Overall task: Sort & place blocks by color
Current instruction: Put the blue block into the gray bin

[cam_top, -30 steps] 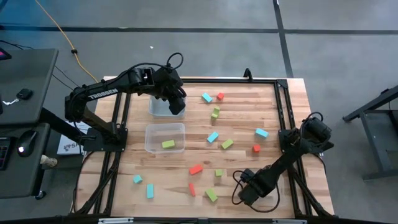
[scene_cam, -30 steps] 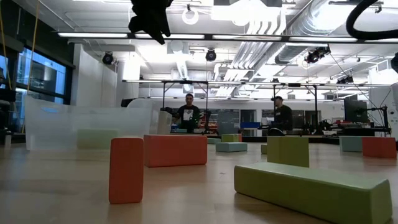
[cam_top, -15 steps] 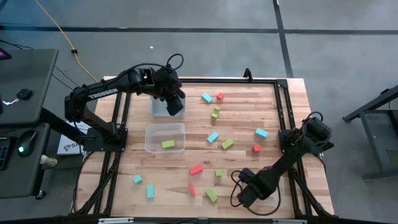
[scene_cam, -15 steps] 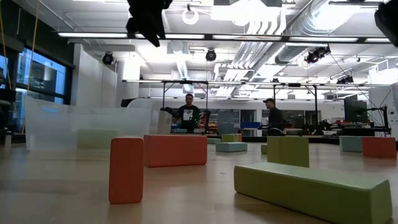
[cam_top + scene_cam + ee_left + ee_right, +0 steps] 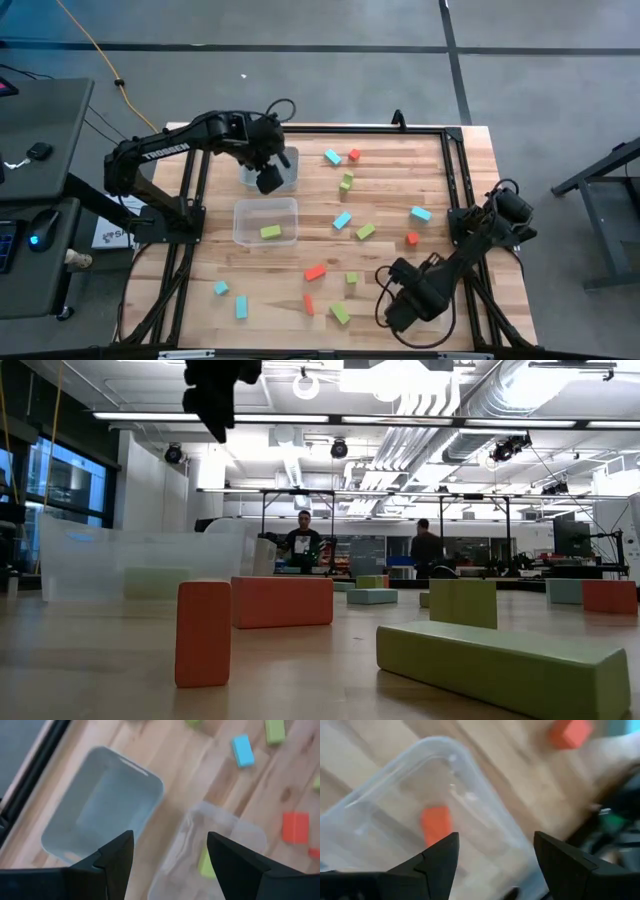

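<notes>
right gripper (image 5: 400,308) hides its bin (image 5: 470,815), red block (image 5: 436,823) blurred inside

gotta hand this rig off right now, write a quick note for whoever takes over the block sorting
Left gripper: open, empty, above the far bin.
Right gripper: open, empty, over a near-right bin holding one red-orange block.
Done: one green block sits in the middle bin.
Left: the other blue, green and red-orange blocks lie loose across the table, such as a blue one and a red-orange one.
</notes>
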You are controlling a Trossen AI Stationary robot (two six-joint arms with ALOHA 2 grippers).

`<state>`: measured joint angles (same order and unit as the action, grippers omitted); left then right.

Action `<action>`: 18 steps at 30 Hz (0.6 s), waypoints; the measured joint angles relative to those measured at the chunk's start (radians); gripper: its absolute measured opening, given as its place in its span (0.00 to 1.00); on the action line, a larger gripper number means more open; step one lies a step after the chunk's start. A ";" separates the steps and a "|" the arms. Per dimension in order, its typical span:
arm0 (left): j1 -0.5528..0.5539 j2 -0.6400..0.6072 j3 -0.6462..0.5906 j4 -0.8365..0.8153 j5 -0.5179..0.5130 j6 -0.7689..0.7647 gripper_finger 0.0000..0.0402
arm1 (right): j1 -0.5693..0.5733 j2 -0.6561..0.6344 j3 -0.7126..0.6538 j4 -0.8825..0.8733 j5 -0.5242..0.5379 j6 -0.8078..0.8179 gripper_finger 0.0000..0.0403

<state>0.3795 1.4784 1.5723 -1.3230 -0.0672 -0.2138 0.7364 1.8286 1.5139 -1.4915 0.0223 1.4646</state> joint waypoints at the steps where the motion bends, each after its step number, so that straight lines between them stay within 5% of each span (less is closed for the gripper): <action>1: -0.016 0.000 0.000 -0.005 0.000 0.001 0.57 | -0.009 -0.002 0.009 -0.030 0.002 -0.010 0.62; 7: -0.112 0.003 0.000 0.035 -0.018 -0.075 0.57 | -0.066 -0.007 0.053 -0.079 0.043 -0.115 0.62; 18: -0.186 0.090 0.000 0.257 -0.026 -0.192 0.57 | -0.148 -0.014 0.158 -0.078 0.300 -0.214 0.62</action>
<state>0.1936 1.5682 1.5719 -1.0659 -0.0933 -0.4057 0.5880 1.8149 1.6720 -1.5696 0.3226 1.2506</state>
